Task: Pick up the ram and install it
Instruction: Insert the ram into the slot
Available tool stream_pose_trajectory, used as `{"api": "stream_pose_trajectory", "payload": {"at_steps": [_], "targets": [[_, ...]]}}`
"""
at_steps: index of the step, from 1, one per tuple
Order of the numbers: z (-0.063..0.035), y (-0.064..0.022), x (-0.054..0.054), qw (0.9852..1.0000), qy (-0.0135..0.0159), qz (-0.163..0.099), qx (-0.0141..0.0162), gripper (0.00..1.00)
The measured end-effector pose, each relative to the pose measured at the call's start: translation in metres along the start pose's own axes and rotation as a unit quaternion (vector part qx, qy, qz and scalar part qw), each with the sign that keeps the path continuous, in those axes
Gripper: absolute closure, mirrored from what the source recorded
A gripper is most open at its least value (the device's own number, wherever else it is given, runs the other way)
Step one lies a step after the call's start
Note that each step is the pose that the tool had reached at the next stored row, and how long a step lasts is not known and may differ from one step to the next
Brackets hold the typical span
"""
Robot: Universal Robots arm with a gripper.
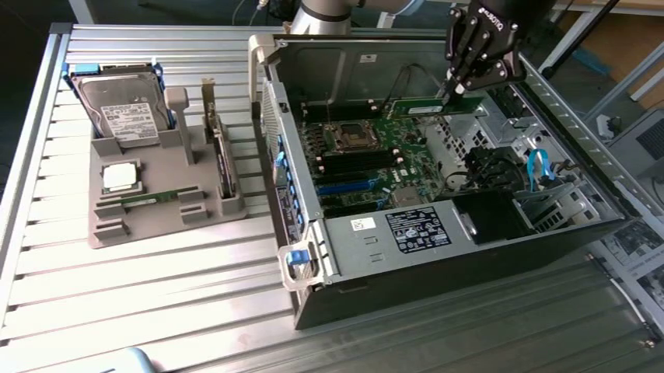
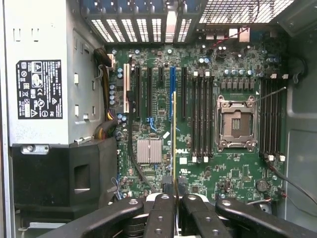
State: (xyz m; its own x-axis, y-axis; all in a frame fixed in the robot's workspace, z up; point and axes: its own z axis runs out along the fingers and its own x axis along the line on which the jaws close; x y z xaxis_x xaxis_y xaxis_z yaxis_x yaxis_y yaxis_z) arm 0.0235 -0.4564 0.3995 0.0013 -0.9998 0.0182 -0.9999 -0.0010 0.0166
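Above the open computer case (image 1: 581, 167), the gripper (image 1: 458, 92) pinched the ram (image 1: 431, 108) edge-on over the motherboard (image 2: 233, 168), which read "DELL"; its twin (image 1: 158, 199) lay on the grey tray (image 1: 145, 221).

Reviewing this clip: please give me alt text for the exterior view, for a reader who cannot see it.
A black pincer holds a thin green ram stick over the motherboard inside an open computer case lying on a slatted metal table. To the exterior view's left, a grey holder tray carries a hard drive, a silver processor chip and a second ram stick.
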Motion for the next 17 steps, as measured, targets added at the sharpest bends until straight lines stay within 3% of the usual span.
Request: {"api": "stream_pose_trajectory", "payload": {"at_steps": [17], "targets": [[0.003,0.0121,0.0,1.0,0.0028,0.0,0.0,0.87]]}}
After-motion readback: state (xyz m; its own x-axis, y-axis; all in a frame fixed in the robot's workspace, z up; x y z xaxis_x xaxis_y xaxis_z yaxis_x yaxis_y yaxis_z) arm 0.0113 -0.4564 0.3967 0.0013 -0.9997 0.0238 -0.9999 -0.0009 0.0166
